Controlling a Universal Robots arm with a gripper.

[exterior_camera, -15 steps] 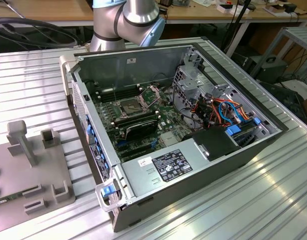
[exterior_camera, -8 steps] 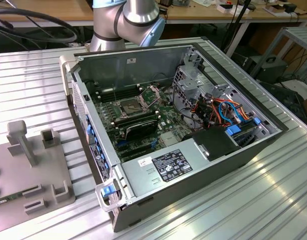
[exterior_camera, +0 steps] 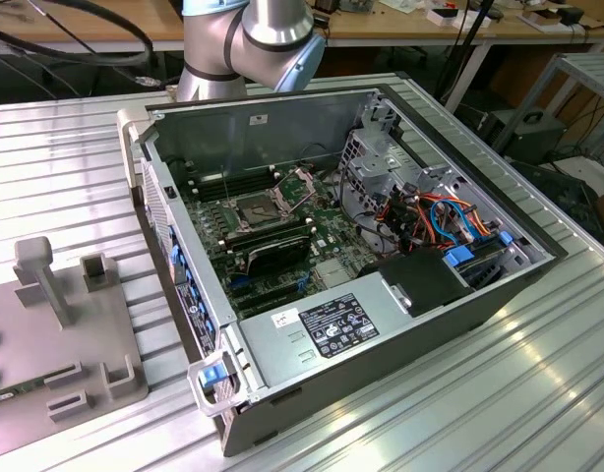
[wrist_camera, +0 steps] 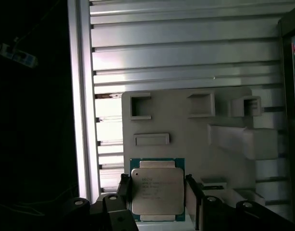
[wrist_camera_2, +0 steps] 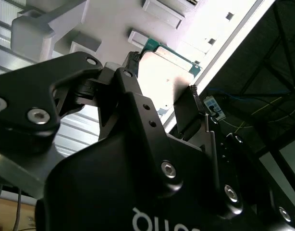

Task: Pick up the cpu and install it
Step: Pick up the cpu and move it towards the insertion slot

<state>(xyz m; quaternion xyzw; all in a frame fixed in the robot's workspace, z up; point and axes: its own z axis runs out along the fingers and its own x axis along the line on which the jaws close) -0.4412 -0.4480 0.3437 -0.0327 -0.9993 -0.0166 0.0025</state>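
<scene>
1. Counter (exterior_camera: pixel 499 393) in the exterior view is carrying an open computer case (exterior_camera: pixel 159 197) and, at the exterior view's left, a grey fixture plate (exterior_camera: pixel 95 334). Inside the case the socket (exterior_camera: pixel 258 208) is lying with its metal frame hinged open. The arm (exterior_camera: pixel 253 34) is standing behind the case. The socket is sitting well apart from the fixture plate, toward the exterior view's right.

2. In the first wrist view the cpu (wrist_camera: pixel 157 190) is being held well above the fixture plate, with its grey metal top facing the camera and a green border showing around it. The gripper (wrist_camera: pixel 158 185) is straddling it. The fingers (wrist_camera: pixel 124 188) are standing one at each of two opposite edges, with no gap showing between finger and edge, so they are judged to be clamping the cpu. The cpu is sitting centred between them, its edges running parallel to the finger faces. Being nearly square, it is offering no marked long axis. It is hanging well clear of the plate.

3. In the second wrist view the fingers (wrist_camera_2: pixel 193 96) are being held apart by the width of the cpu (wrist_camera_2: pixel 166 52), and its green edge is running between their tips, with a raised slot of the fixture plate showing farther below.
</scene>
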